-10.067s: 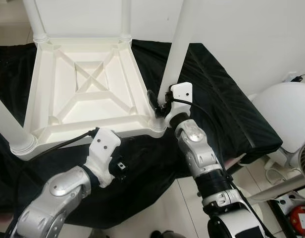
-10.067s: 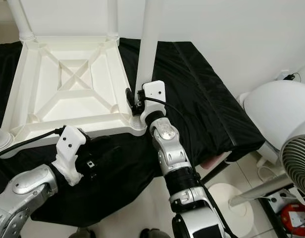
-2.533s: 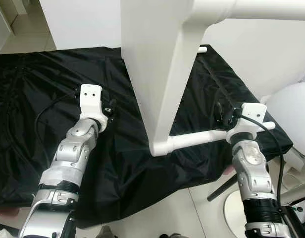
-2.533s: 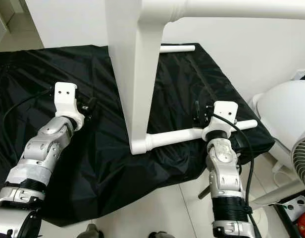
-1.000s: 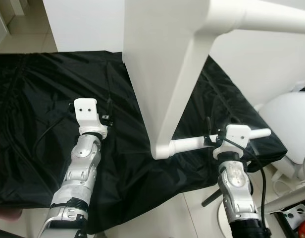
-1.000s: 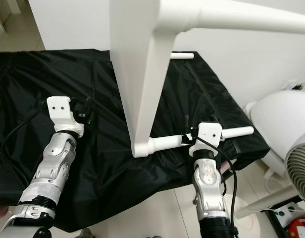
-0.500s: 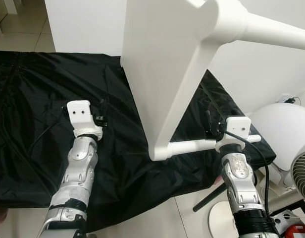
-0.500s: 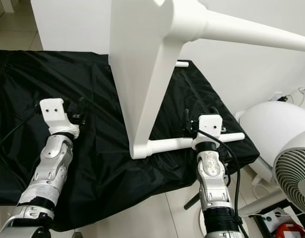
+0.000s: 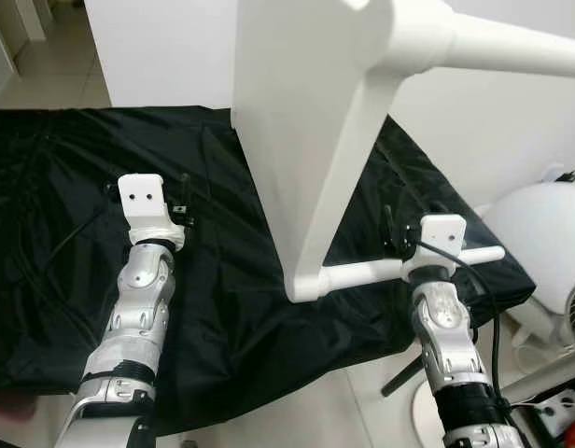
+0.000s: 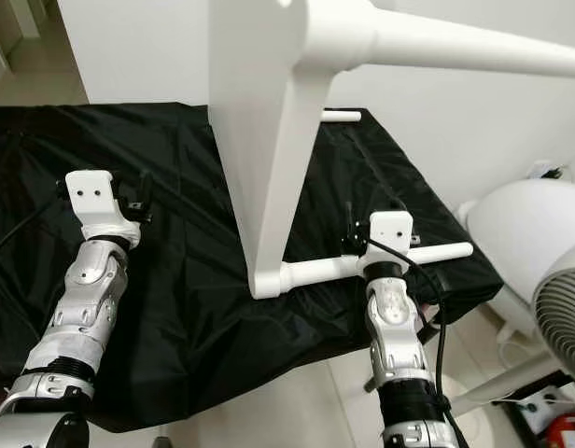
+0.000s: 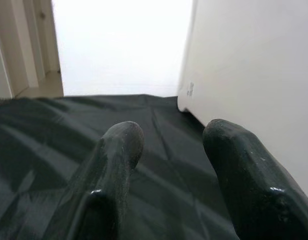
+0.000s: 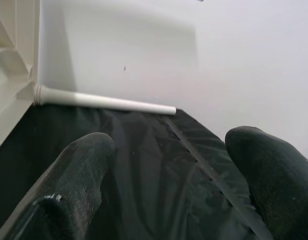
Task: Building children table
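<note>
- Table (image 9: 306, 121) stands on its side on black cloth (image 9: 63, 243), legs jutting rightward.
- Left gripper (image 11: 169, 145) spread beside its top.
- Right gripper (image 12: 169, 150) spread, facing far leg (image 12: 101, 101).

We're looking at the white plastic children's table (image 9: 306, 140) tipped up on its side, its flat top a broad plain white slab standing nearly upright on the black cloth (image 9: 222, 308) and facing our left. Its lower near corner (image 9: 301, 285) rests on that cloth. From that corner one round white leg (image 9: 381, 271) runs out horizontally to our right, its tip (image 9: 493, 253) ending just short of the cloth's edge. Up top, a second leg (image 9: 511, 51) juts out to the right, tapering as it goes. Farther back, a third leg (image 10: 342, 116) lies low over the cloth, pointing the same way.
</note>
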### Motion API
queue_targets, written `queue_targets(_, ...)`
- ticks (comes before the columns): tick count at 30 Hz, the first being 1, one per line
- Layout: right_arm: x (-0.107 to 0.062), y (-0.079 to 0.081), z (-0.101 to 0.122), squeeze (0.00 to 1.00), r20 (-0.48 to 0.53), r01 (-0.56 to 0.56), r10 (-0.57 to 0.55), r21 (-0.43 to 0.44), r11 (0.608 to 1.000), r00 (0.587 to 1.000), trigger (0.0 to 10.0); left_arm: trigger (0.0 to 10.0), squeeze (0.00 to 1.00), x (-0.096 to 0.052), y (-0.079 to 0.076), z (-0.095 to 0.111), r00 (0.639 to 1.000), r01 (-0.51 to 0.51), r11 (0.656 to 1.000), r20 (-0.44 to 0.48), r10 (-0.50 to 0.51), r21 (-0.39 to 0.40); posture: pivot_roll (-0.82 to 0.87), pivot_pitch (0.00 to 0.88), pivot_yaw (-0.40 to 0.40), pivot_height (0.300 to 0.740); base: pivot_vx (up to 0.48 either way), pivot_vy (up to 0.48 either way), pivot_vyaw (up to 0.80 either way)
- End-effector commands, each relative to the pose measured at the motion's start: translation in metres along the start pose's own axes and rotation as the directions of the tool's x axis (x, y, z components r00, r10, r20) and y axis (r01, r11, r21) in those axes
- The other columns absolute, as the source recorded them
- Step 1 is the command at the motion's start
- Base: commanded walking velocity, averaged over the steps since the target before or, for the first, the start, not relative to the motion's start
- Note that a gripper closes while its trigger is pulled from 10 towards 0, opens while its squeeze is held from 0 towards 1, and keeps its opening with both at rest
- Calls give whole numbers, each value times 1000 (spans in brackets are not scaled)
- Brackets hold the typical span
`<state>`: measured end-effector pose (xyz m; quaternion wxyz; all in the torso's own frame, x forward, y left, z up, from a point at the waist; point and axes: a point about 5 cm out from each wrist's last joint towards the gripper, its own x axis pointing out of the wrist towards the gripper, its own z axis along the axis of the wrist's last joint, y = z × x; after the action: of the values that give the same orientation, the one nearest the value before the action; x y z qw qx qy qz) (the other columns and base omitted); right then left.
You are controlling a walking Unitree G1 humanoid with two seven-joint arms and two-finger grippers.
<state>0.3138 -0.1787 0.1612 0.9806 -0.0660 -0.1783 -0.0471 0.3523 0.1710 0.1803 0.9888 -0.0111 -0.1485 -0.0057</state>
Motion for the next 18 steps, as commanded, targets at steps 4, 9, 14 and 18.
queue_targets(4,-1,-1,-3,0,-3,21,-21,6,1000,1000,10000,10000,0,4,-5,1,998,55,998,-12,-55,7,51,40,18,740,0,0,0)
queue_targets(9,-5,2,-3,0,2,8,-8,7,1000,1000,10000,10000,0,6,-6,5,996,83,996,-13,-83,16,54,47,51,740,0,0,0)
queue_targets(14,-7,6,-7,0,-6,-5,5,10,1000,1000,10000,10000,0,5,-7,4,995,95,995,-21,-94,21,56,45,50,740,0,0,0)
queue_targets(18,-8,13,-9,0,-19,-43,43,17,999,999,10000,10000,0,4,-6,3,996,89,996,-22,-89,24,61,44,32,740,0,0,0)
